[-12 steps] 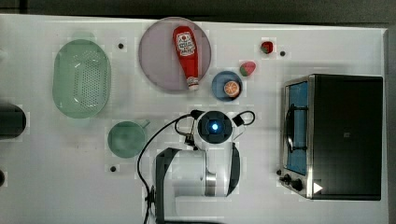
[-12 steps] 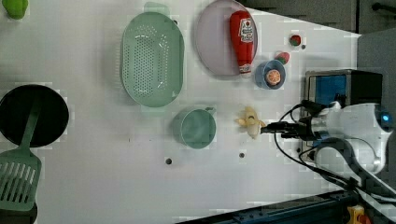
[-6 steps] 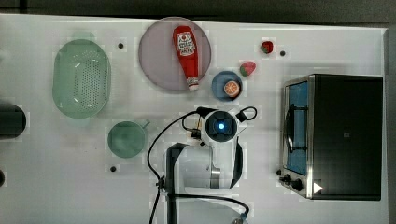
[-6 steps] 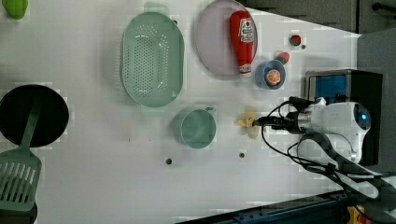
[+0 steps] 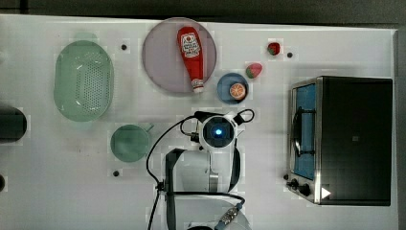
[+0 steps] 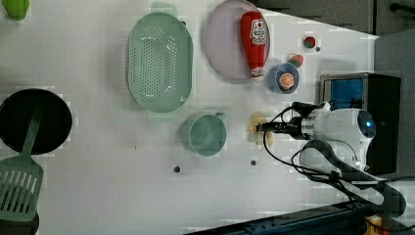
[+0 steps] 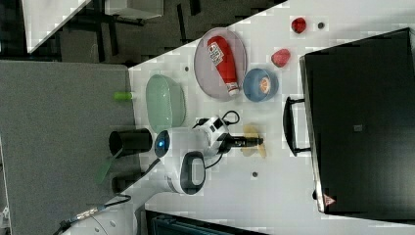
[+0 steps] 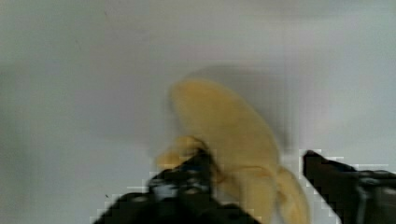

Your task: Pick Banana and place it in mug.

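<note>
The peeled yellow banana [image 8: 224,126] lies on the white table, between the mug and the oven in the left view [image 6: 256,128] and beside the oven door in the right view [image 7: 252,138]. My gripper [image 8: 259,182] is open and down over the banana, one finger [image 8: 187,179] against the peel and the other finger [image 8: 336,182] apart from it. The gripper's tips [image 6: 262,127] reach the banana. In the top view the wrist covers the banana. The pale-green mug [image 5: 130,143] stands upright with nothing in it at the top view's left of the arm, and is seen again [image 6: 204,134].
A green perforated basket [image 5: 84,79], a plate [image 5: 163,62] bearing a ketchup bottle [image 5: 191,57], a blue bowl [image 5: 222,85] with an orange slice and two strawberries lie beyond. A toaster oven [image 5: 344,139] stands at the top view's right. A black pan [image 6: 29,120] and green spatula [image 6: 19,186] sit far off.
The arm has come down toward the table, bringing the open fingers from above the banana to either side of it. The banana and mug have not moved.
</note>
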Robot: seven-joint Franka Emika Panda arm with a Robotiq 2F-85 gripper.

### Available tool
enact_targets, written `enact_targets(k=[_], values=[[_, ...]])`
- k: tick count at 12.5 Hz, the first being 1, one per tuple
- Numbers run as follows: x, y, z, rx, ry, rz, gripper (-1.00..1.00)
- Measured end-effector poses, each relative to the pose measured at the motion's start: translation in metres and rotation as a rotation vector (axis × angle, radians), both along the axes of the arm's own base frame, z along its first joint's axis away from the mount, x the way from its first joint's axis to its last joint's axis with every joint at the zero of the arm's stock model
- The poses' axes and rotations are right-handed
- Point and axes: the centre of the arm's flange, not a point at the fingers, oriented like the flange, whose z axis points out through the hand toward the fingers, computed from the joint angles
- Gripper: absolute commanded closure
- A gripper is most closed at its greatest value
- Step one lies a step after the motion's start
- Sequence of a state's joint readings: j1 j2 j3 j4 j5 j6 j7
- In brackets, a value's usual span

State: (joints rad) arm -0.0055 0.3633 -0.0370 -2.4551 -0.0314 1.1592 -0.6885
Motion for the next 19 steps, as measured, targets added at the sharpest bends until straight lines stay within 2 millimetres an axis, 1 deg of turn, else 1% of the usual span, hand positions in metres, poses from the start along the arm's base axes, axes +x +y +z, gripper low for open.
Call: enact_targets(k=[1, 2, 4, 6, 8, 9, 10, 11, 12, 13, 15, 16, 17, 18, 19], values=[[0.000, 0.005, 0.000, 0.001, -0.003, 0.015, 0.27], [0.000, 0.006, -0.001, 0.005, -0.002, 0.009, 0.37], [0.000, 0.007, 0.004, 0.003, -0.015, 0.010, 0.37], [0.005, -0.001, 0.025, 0.001, -0.050, 0.006, 0.37], [0.003, -0.008, 0.048, 0.005, -0.002, -0.014, 0.37], [0.001, -0.009, 0.066, 0.006, 0.019, -0.020, 0.37], [0.000, -0.013, 0.090, 0.007, 0.025, -0.029, 0.37], [-0.006, -0.015, 0.118, 0.007, 0.043, -0.034, 0.37], [-0.009, -0.017, 0.151, 0.005, 0.029, -0.036, 0.37], [-0.012, -0.014, 0.182, 0.004, 0.017, -0.030, 0.37], [-0.005, -0.008, 0.252, -0.003, -0.058, -0.025, 0.37], [0.000, -0.001, 0.283, -0.008, -0.094, -0.028, 0.37], [0.000, 0.006, 0.307, -0.009, -0.143, -0.035, 0.37], [-0.005, 0.016, 0.322, 0.016, -0.140, -0.070, 0.37], [-0.011, 0.031, 0.328, 0.035, -0.134, -0.102, 0.37]])
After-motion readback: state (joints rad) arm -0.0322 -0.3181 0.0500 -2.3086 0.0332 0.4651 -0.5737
